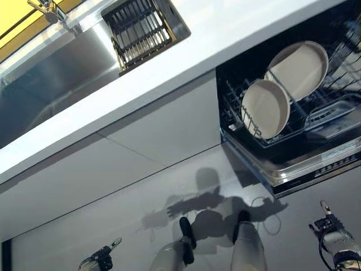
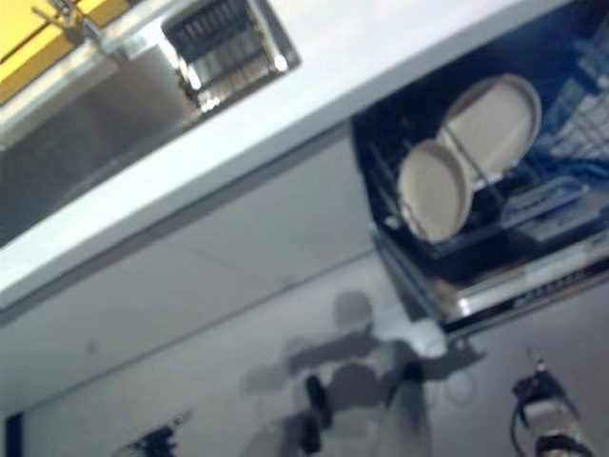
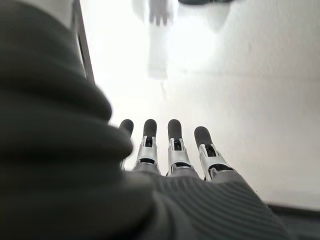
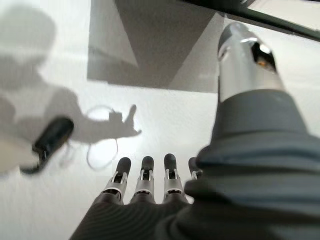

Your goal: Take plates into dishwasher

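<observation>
While both my arms hang low by the floor, the two plates already stand on edge in the dishwasher rack (image 1: 333,110): the nearer plate (image 1: 265,108) leans in front of the farther plate (image 1: 298,69), overlapping it from where I look. My left hand (image 3: 170,150) shows straight, relaxed fingers over bare floor and holds nothing. My right hand (image 4: 145,182) is the same, fingers extended and empty, thumb standing apart. I see no other plate on the white countertop (image 1: 186,56), and the sink (image 1: 62,79) with its dark drain rack (image 1: 138,31) looks bare of dishes, though part of the basin lies out of view.

So I judge the loading itself close to finished, and the step in hand is either to fetch a further plate, if one exists outside my view, or to close up. To do it well I would first look round properly before committing an arm. If I push the rack in, I should press on its front rail with flat fingers, slowly, because the plates lean and a jolt could knock them together. The open dishwasher door (image 1: 316,169) juts out near my right side, so I should raise that arm clear of its edge
</observation>
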You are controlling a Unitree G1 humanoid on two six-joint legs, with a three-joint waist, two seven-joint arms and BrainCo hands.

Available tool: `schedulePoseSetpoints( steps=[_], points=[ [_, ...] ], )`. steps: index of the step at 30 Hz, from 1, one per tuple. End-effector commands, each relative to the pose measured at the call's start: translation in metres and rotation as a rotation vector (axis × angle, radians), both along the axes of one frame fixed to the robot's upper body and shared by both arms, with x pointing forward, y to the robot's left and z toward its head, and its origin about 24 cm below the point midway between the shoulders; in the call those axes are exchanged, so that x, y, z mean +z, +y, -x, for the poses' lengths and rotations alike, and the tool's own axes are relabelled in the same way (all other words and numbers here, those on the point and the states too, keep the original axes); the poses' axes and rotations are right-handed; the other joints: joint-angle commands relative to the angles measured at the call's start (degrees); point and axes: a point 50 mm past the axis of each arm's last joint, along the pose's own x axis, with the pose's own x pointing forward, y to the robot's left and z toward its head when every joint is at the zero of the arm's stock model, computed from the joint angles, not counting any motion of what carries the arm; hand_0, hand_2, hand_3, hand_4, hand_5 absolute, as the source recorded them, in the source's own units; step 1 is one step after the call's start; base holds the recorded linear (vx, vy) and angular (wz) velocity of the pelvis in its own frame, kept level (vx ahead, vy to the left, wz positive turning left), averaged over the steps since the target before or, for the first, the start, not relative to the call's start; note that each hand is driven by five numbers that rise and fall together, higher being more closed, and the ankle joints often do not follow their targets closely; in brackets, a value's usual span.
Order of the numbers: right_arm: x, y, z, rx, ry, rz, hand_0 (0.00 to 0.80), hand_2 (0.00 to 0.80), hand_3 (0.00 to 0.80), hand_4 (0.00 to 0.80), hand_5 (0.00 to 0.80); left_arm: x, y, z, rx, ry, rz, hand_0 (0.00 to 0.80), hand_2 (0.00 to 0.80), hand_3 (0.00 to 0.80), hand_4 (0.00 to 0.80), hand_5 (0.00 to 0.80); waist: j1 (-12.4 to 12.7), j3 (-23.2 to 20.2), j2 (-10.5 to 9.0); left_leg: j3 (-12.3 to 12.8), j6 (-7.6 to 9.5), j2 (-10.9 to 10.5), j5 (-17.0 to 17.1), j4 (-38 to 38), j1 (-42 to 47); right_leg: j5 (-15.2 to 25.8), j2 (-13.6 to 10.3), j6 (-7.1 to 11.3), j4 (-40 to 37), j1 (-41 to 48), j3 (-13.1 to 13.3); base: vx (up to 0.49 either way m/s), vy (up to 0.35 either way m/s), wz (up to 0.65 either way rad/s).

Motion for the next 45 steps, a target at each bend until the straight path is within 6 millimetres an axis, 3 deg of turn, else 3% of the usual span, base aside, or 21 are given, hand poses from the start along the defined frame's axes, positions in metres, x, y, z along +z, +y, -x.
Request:
schedulePoseSetpoints(
  steps=[1,10,14,18,30,38,41,45],
  points=[
    [0.022,-0.015,-0.007,-0.093,-0.172,0.001,0.000,0.000,0.000,0.000,0.000,-0.005,0.001,0.015,0.070,0.027,-0.007,0.000,0.000,0.000,0.000,0.000,0.7,1.0,-1.65,-1.8,4.14,-2.3,-8.3,10.4,-1.7,-2.0,1.5,-3.68,-2.6,3.2,-1.2,-0.021,0.036,0.05],
    [0.093,-0.013,-0.065,0.042,-0.444,0.046,0.000,0.000,0.000,0.000,0.000,-0.012,-0.014,0.024,0.015,0.066,0.026,0.000,0.000,0.000,0.000,0.000,3.5,-0.5,-1.39,-2.8,4.93,-2.4,-12.2,19.4,-3.3,-6.8,-1.2,-5.79,6.3,3.3,-2.2,-0.034,0.026,0.13],
    [0.117,0.000,-0.088,0.154,-0.514,0.081,0.000,0.000,0.000,0.000,0.000,-0.013,-0.014,0.030,-0.007,0.096,0.021,0.000,0.000,0.000,0.000,0.000,5.0,-1.6,-2.02,-3.7,4.80,-2.4,-11.7,19.5,-2.2,-7.1,-1.5,-6.12,6.5,5.4,-3.3,0.019,0.016,0.15],
    [0.156,0.018,-0.115,0.260,-0.607,0.115,0.000,0.000,0.000,0.000,0.000,-0.016,-0.014,0.039,-0.014,0.117,0.016,0.000,0.000,0.000,0.000,0.000,6.4,-2.8,-2.47,-4.4,4.20,-2.2,-10.0,17.9,0.1,-7.1,-1.4,-6.29,5.0,8.5,-4.6,0.072,0.059,0.06],
    [0.240,0.036,-0.142,0.298,-0.799,0.189,0.000,0.000,0.000,0.000,0.000,-0.010,0.003,0.045,-0.006,0.130,-0.028,0.000,0.000,0.000,0.000,0.000,10.8,-3.6,-5.40,-7.0,3.61,-1.7,-8.9,15.4,2.1,-6.0,-0.4,-5.92,1.6,14.4,-8.1,0.036,0.002,0.12],
    [0.234,0.039,-0.144,0.289,-0.787,0.174,0.000,0.000,0.000,0.000,0.000,-0.006,0.017,0.050,0.000,0.125,-0.081,0.000,0.000,0.000,0.000,0.000,12.9,-4.6,-8.71,-8.3,3.55,-0.9,-8.5,12.4,4.8,-4.2,1.4,-5.28,-3.6,19.5,-10.5,0.052,-0.023,0.18],
    [0.219,0.039,-0.144,0.285,-0.722,0.167,0.000,0.000,0.000,0.000,0.000,-0.004,0.023,0.051,-0.008,0.135,-0.099,0.000,0.000,0.000,0.000,0.000,13.4,-5.2,-9.97,-8.8,3.38,-0.5,-8.2,11.4,5.8,-3.5,2.2,-5.03,-5.8,21.5,-11.0,0.066,-0.024,0.22],
    [0.175,0.038,-0.137,0.313,-0.507,0.213,0.000,0.000,0.000,0.000,0.000,-0.004,0.025,0.053,-0.024,0.140,-0.121,0.000,0.000,0.000,0.000,0.000,13.4,-7.2,-11.68,-8.9,3.06,-0.2,-6.6,5.8,9.1,-1.1,4.0,-3.87,-12.8,25.3,-11.1,0.083,0.017,0.12]
  ],
)
